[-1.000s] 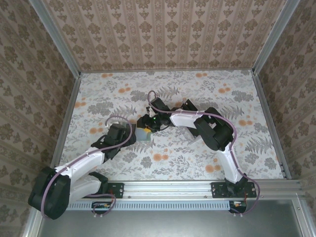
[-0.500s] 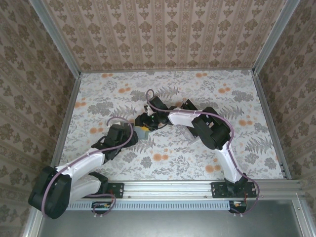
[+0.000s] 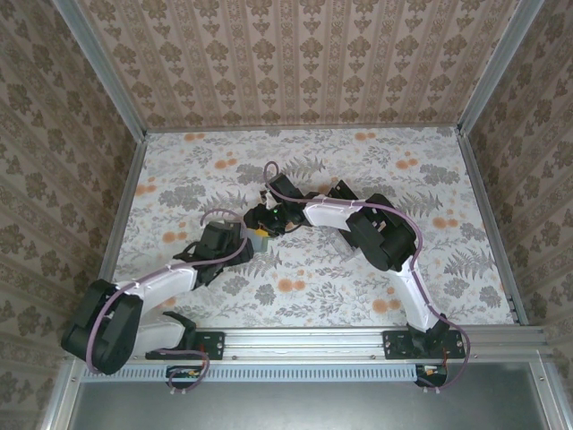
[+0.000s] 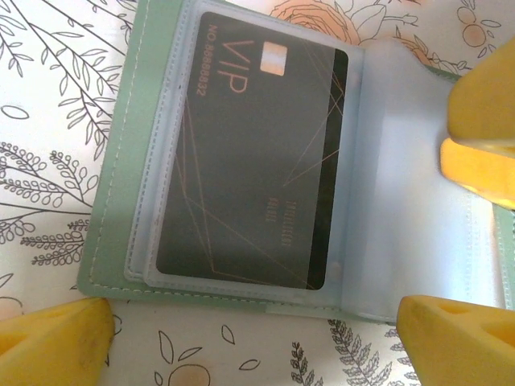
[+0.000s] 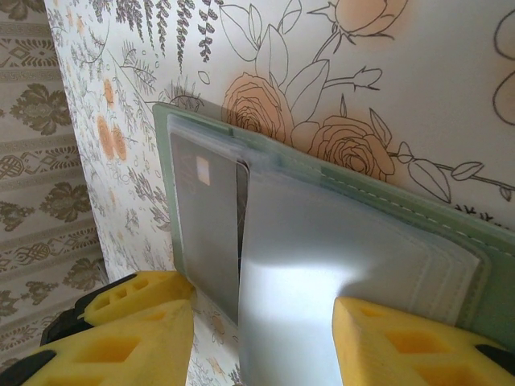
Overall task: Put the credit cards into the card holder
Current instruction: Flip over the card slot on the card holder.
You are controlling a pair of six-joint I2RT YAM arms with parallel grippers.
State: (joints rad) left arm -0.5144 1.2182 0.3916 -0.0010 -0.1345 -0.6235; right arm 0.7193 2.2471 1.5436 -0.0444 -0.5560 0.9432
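The card holder (image 3: pixel 260 242) is pictured lying open on the floral bench (image 3: pixel 358 278), at the spot where the two arms meet. From overhead, the left gripper (image 3: pixel 240 242) is seen just left of the holder and the right gripper (image 3: pixel 261 224) just behind it.

In the left wrist view, one card (image 4: pixel 249 161), dark with "VIP" lettered in copper, is lodged in a clear sleeve (image 4: pixel 161 265) on the left half of the holder (image 4: pixel 113 201), inside the stitched border. A second clear leaf (image 4: pixel 394 201) is spread over the holder's right half. The left gripper (image 4: pixel 253 342) is held over the holder's near edge with its jaws wide apart and nothing between them. One yellow fingertip (image 4: pixel 48 338) is placed by each near corner. A yellow finger (image 4: pixel 483 112) of the right gripper is seen over the holder's right edge.

In the right wrist view, the right gripper (image 5: pixel 261 338) is posed at the holder (image 5: pixel 451 221) with its jaws partly apart. The raised clear leaf (image 5: pixel 322 281) is passed between them, lying against one finger (image 5: pixel 402 346), with a gap shown to the other. The card (image 5: pixel 205 233) is seen beyond the leaf, flat in its sleeve.
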